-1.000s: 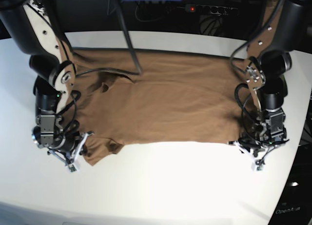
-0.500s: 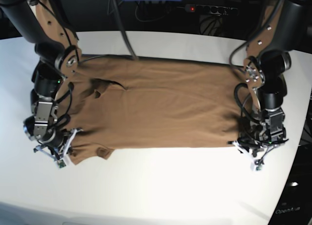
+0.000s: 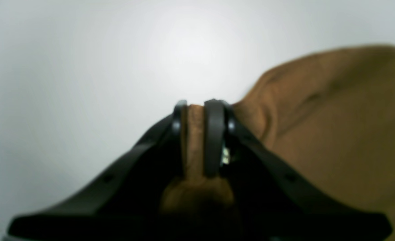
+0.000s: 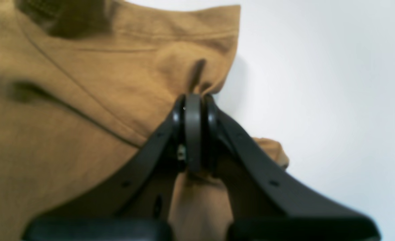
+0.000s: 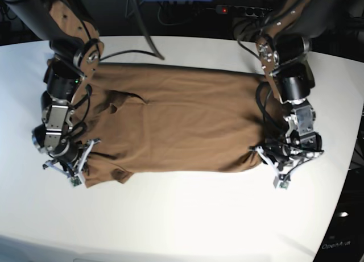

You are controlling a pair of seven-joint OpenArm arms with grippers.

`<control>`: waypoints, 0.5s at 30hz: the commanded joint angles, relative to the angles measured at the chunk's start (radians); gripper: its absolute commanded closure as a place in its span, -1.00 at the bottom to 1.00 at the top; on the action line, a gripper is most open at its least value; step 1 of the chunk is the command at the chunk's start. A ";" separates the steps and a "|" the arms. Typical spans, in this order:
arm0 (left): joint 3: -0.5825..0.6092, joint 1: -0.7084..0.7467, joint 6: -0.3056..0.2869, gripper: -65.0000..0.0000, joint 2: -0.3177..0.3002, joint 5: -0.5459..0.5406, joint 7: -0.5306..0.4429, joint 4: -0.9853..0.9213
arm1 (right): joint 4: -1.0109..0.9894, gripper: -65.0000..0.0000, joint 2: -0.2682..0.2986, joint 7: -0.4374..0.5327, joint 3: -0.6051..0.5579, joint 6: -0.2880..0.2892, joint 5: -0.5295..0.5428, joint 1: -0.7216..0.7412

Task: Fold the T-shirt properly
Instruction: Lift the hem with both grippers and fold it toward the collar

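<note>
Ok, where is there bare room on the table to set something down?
The white table has bare room between the T-shirt's near edge and the view's bottom. Another free strip lies beyond its far edge. It's crowded at both near corners, where each pincer sits on cloth.

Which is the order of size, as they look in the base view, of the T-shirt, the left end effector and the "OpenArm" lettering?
1. T-shirt
2. Left end effector
3. White lettering
</note>
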 commanded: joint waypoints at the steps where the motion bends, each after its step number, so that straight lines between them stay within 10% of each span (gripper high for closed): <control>1: 0.001 0.002 -0.007 0.75 0.003 0.019 0.044 0.045 | 0.019 0.98 0.010 0.023 -0.003 -0.005 0.014 0.014; 15: 0.004 0.146 -0.011 0.75 0.014 0.019 0.079 0.335 | 0.301 0.98 -0.041 0.161 -0.003 -0.005 0.015 -0.206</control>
